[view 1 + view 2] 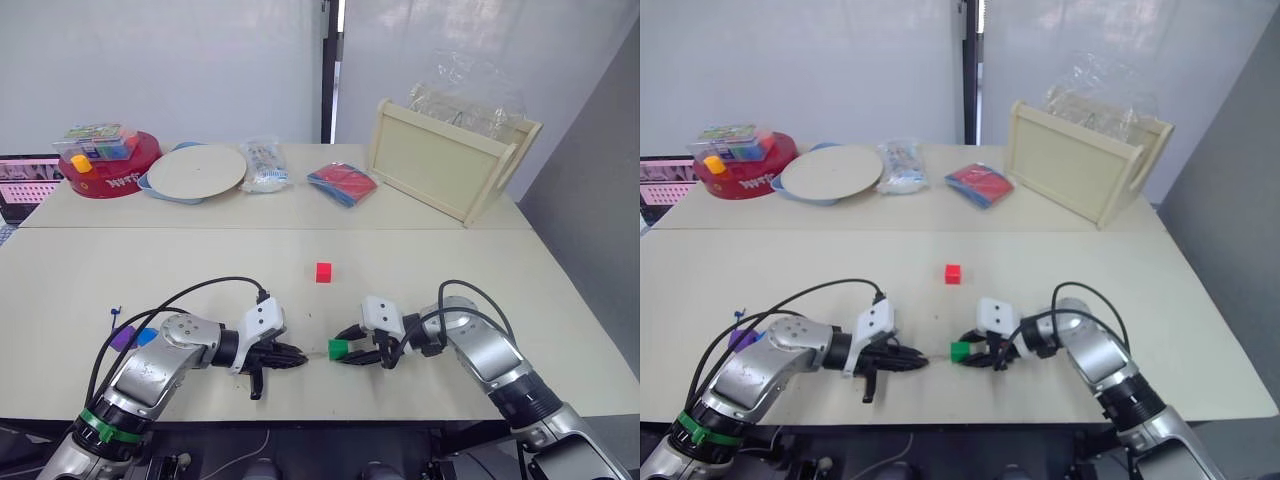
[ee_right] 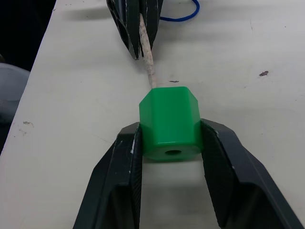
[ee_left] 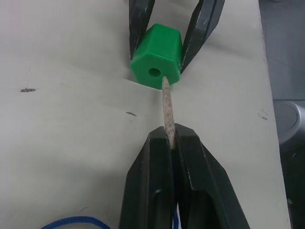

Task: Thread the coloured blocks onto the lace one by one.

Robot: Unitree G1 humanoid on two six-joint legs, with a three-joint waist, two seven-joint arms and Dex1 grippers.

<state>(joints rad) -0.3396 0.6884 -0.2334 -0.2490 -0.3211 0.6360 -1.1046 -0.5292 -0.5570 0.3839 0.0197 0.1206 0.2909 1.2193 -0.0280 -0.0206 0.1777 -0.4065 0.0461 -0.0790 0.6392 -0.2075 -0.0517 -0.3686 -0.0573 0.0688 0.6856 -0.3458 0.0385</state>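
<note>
Low centre of the frame, on the desk, the left tool pinches the lace by its pale tip, which touches the green block just below its hole; the right tool clamps that block; a red block lies above

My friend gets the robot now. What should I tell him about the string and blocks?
Left gripper: shut on the lace's pale tip.
Right gripper: shut on the green block, low over the table.
The tip touches the block's face just beside the hole, not in it.
Red block lies loose farther out; purple block and blue block sit by the left arm.
Done: purple and blue blocks threaded.
Left: line up the tip, push it through, then the red block.
</note>
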